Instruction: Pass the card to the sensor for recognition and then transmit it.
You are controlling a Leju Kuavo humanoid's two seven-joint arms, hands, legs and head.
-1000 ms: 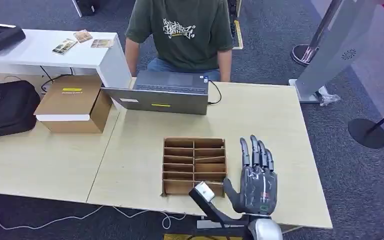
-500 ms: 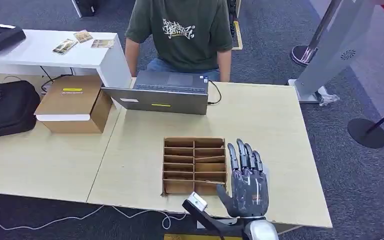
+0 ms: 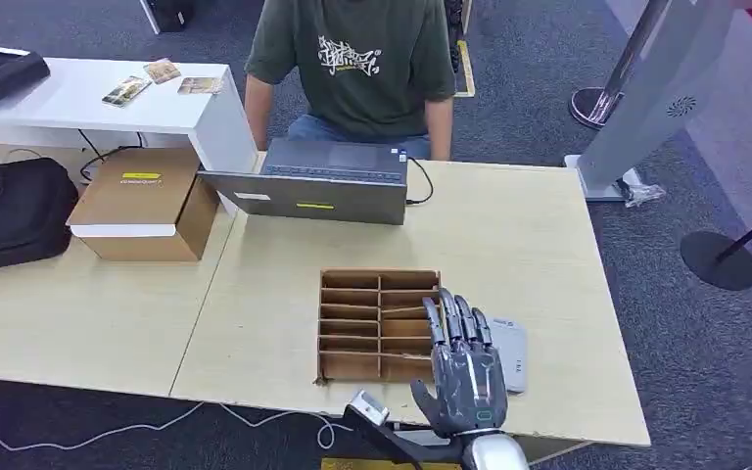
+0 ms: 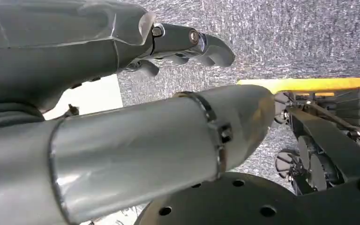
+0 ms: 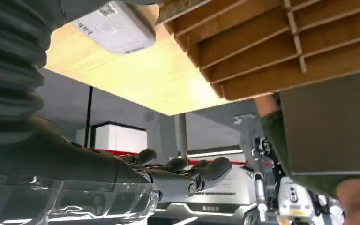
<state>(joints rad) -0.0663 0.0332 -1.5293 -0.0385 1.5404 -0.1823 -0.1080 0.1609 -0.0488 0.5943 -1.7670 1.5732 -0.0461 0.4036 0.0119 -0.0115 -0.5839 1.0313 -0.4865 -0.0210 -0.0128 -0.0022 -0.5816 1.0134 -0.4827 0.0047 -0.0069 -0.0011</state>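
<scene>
My right hand (image 3: pixel 461 364) hovers flat, fingers straight and apart, over the right edge of the slotted cardboard box (image 3: pixel 364 324) near the table's front edge. It holds nothing. A grey-white sensor (image 3: pixel 509 353) lies on the table just right of that hand; the right wrist view also shows the sensor (image 5: pixel 117 27) beside the slotted box (image 5: pixel 272 47), with the hand's bare fingers (image 5: pixel 187 171) stretched out. I cannot make out a card in the slots. My left hand (image 4: pixel 178 44) hangs over grey carpet, fingers loosely out and holding nothing.
A person in a green shirt (image 3: pixel 354 61) sits behind an open laptop (image 3: pixel 325 186) at the table's far edge. A brown carton (image 3: pixel 147 201) and a black bag (image 3: pixel 10 211) lie at the left. A white side table (image 3: pixel 78 98) carries loose cards.
My right hand has slid left and back towards me, from beside the slotted box to its right edge, uncovering the sensor on the table.
</scene>
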